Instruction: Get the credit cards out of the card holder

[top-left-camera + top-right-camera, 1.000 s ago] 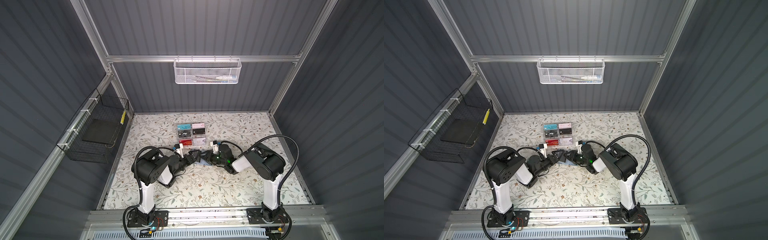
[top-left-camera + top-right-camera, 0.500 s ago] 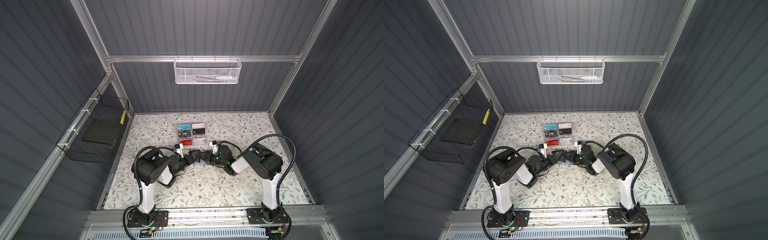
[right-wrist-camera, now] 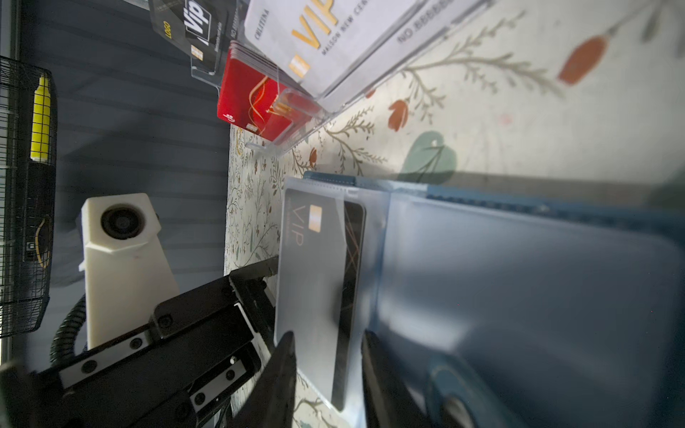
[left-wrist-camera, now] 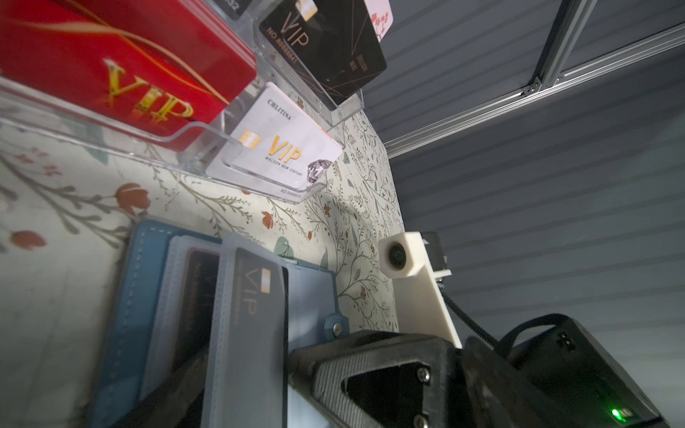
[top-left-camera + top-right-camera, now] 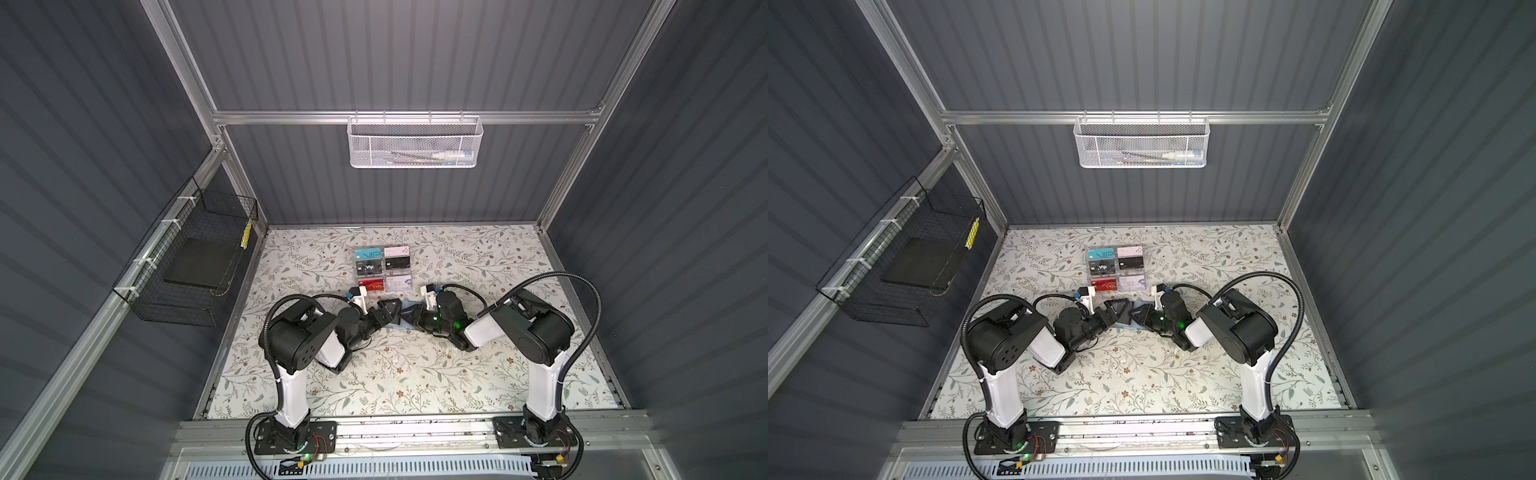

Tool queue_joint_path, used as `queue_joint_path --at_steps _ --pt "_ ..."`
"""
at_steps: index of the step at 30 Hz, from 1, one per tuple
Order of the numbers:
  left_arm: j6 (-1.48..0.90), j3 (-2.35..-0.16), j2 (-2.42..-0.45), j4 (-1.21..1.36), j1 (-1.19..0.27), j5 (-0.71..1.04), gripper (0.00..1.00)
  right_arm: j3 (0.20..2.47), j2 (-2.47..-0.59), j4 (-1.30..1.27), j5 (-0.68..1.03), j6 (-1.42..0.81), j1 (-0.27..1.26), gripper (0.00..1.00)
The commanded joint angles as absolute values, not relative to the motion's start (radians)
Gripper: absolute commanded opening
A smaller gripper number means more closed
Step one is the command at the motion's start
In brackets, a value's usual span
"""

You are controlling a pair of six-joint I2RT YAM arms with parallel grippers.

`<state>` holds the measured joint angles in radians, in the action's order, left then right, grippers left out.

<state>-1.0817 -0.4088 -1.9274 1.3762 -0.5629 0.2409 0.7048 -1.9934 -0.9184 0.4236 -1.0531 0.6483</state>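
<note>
The card holder lies open near the middle of the table, at 6 o'clock of the clear rack of coloured cards. Black credit cards sit in its cloudy sleeves. The left gripper, at the holder's 9 o'clock, has its jaws wide apart. The right gripper, at 3 o'clock, straddles one sleeve with a card inside. I cannot tell whether it pinches.

Two dark fingers of the right gripper flank a translucent sleeve holding a black VIP credit card, standing up from the open blue card holder on the floral bench; contact unclear.
</note>
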Motion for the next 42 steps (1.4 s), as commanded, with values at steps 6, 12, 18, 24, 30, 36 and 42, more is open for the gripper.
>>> queue_joint_path --at_steps 6,12,18,24,30,36,42 --pt "-1.072 -0.367 -1.986 1.045 -0.564 0.254 1.0 0.745 -2.046 -0.924 0.422 -1.061 0.667 0.33" --pt "-1.081 -0.368 -2.002 1.065 -0.564 0.256 1.0 0.736 -2.062 -1.004 0.426 -1.09 0.671 0.32" --pt "-1.095 -0.362 -2.023 1.097 -0.564 0.258 1.0 0.736 -2.077 -1.06 0.436 -1.111 0.675 0.32" --pt "-1.096 -0.355 -2.028 1.107 -0.563 0.258 1.0 0.736 -2.082 -1.073 0.437 -1.114 0.68 0.32" --pt "-1.1 -0.347 -2.024 1.115 -0.562 0.26 1.0 0.727 -2.087 -1.096 0.436 -1.113 0.686 0.31" --pt "-1.076 -0.362 -1.96 1.036 -0.556 0.271 1.0 0.717 -2.1 -1.14 0.447 -1.121 0.689 0.3" --pt "-1.013 -0.372 -1.849 0.881 -0.512 0.298 1.0 0.711 -2.082 -1.07 0.422 -1.09 0.69 0.3"
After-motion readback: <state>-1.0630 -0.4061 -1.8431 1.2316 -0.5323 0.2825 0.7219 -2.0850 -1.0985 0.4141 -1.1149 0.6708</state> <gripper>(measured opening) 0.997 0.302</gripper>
